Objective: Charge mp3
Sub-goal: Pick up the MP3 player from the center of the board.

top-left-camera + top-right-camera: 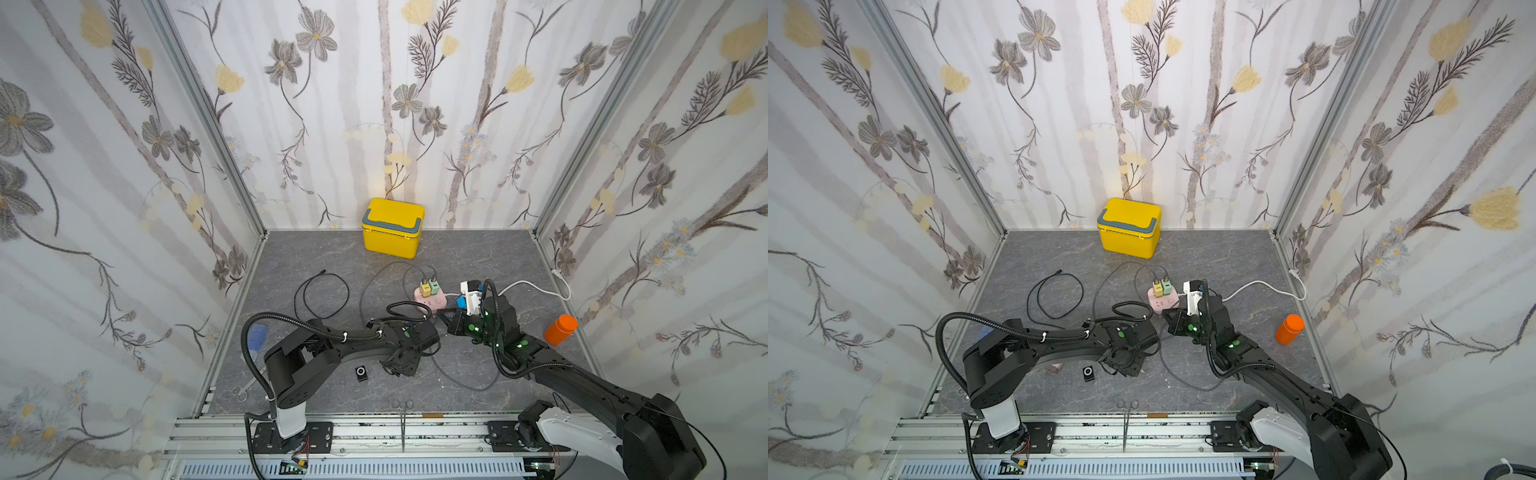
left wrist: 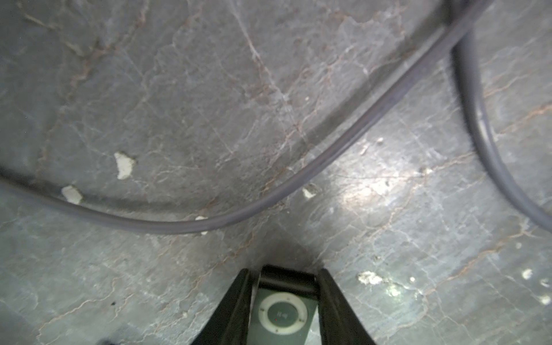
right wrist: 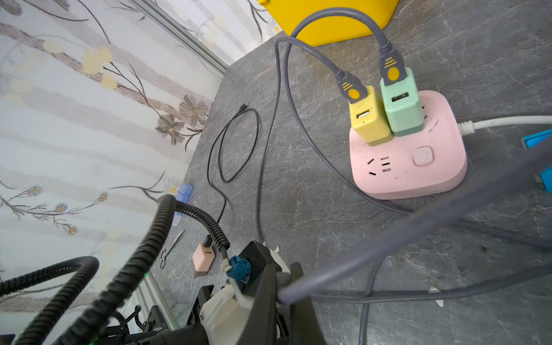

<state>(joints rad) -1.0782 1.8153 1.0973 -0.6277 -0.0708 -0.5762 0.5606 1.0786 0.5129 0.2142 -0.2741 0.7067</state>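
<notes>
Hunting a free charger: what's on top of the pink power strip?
A yellow charger and a green charger, each holding a grey plug. Sockets beneath them are covered.

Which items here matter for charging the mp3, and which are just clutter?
For the job: mp3 player, gray cable, pink power strip.
Lying about: yellow box, orange bottle, black cable, pink adapter.

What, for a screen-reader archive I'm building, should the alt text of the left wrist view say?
A small dark mp3 player with a white click wheel lies between the two black fingers of the left gripper, on a gray marbled tabletop. A gray cable curves across the surface beyond it.
</notes>
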